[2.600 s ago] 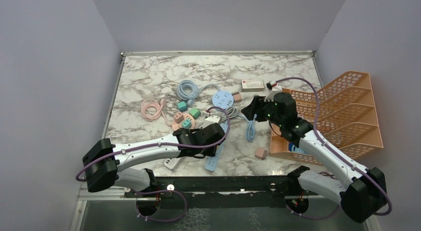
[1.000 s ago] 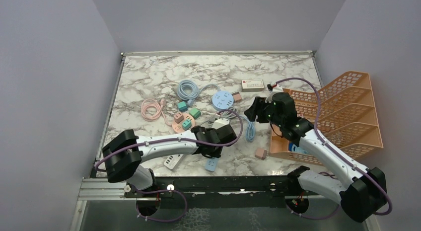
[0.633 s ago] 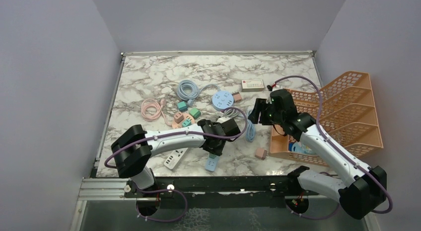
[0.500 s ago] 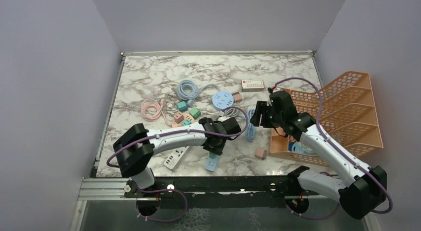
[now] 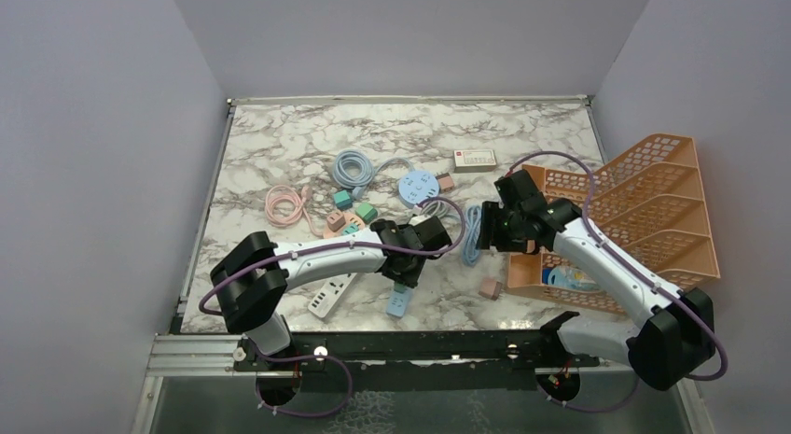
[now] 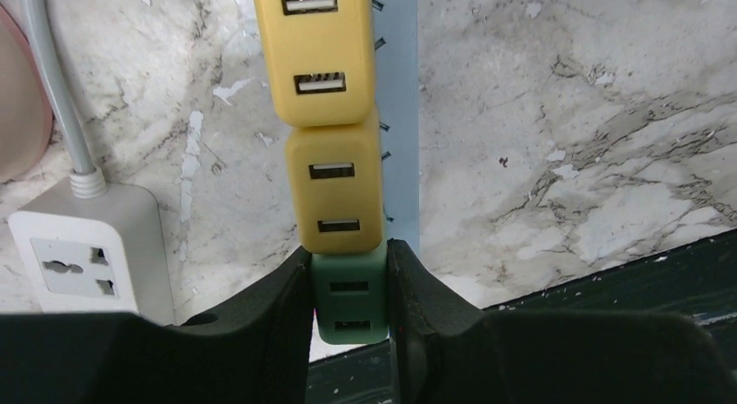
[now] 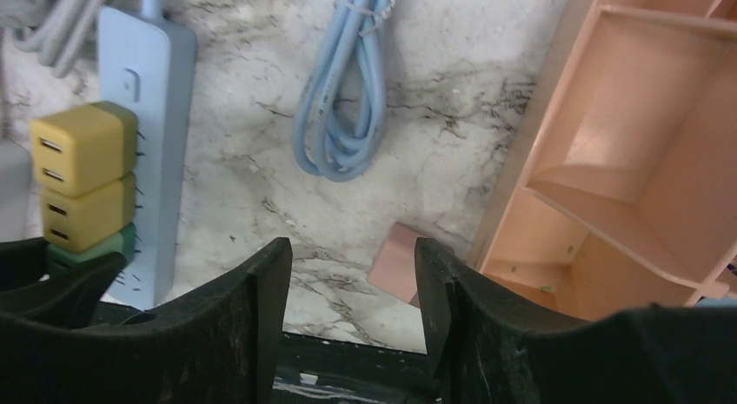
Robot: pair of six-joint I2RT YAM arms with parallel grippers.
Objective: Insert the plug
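- Two fingers of the left gripper (image 6: 350, 269) are drawn in narrow and clamp the green plug (image 6: 350, 304) by its sides, one pad on each.
- Just past the fingertips, two yellow plugs (image 6: 335, 187) carry on the row, and the nearer one touches the green plug's far end.
- All three plugs lie along the blue power strip (image 6: 399, 117), which runs ahead from the right finger. Whether the green plug's prongs sit in a socket cannot be told.
- Left of the left finger, a white power strip (image 6: 87, 252) rests on the marble table (image 6: 565, 117), its grey cord leading away.
- The right gripper (image 7: 352, 252) hangs over the table with its fingers spread apart and nothing between them.
- Just ahead of its right fingertip lies a pink adapter (image 7: 395, 265), and farther ahead is a coiled blue cable (image 7: 343, 100).
- Right of those fingers stands the orange rack (image 7: 626, 161). To their left are the same strip and plug row.
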